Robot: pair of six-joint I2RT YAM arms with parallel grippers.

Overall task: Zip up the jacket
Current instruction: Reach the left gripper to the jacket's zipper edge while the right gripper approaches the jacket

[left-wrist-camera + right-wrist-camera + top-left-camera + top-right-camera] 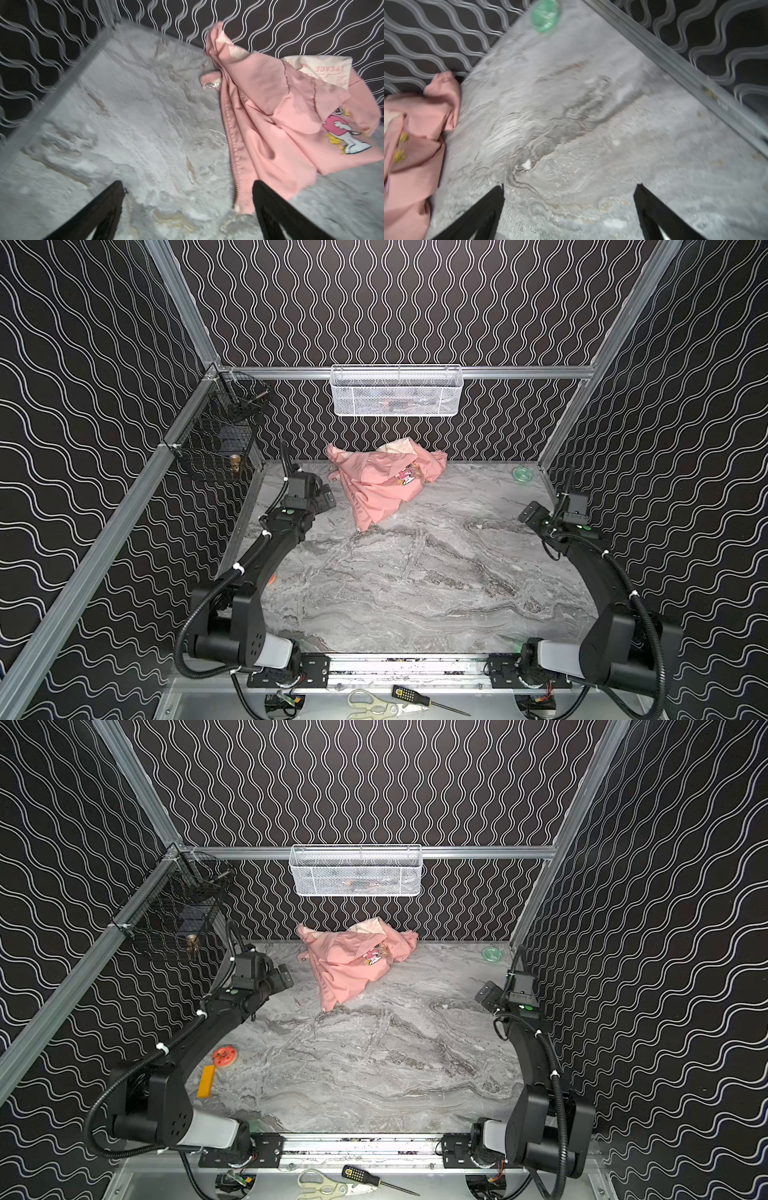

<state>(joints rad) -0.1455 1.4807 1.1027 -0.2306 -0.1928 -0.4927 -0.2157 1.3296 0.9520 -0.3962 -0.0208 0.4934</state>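
Top views, both, starting at the near edge: scissors (372, 701) and a screwdriver (419, 695) on the bare metal ledge, no part of the job. Out across the table (415, 572): grey, marbled, matt, mostly bare. On its left side in a top view, an orange disc (224, 1056) and an orange block (206, 1080).

Next, the left pincer (326, 494): spread wide, holding nothing, just beside the near-left edge of the jacket (382, 485). Over on the right, the right pincer (528, 512): likewise gaping and empty, well apart from the garment.

Then the garment itself, heaped at the far middle of the table, apparently up against the back wall. Salmon-pink, thin, soft, creased into loose folds.

From the left wrist: dark zipper teeth (226, 135) along one loose front edge, unmated. Cream printed lining (324, 68) turned outward, cartoon print (342, 133) on the front.

Calling progress nil: no grip, no spreading flat, no joining of the two zipper halves, no pull upward. Slider too hard to pick out.

Farthest back: a small green dish (520, 475) in the right corner, then a white mesh basket (395, 389) and a black wire basket (212, 439) on the rails.
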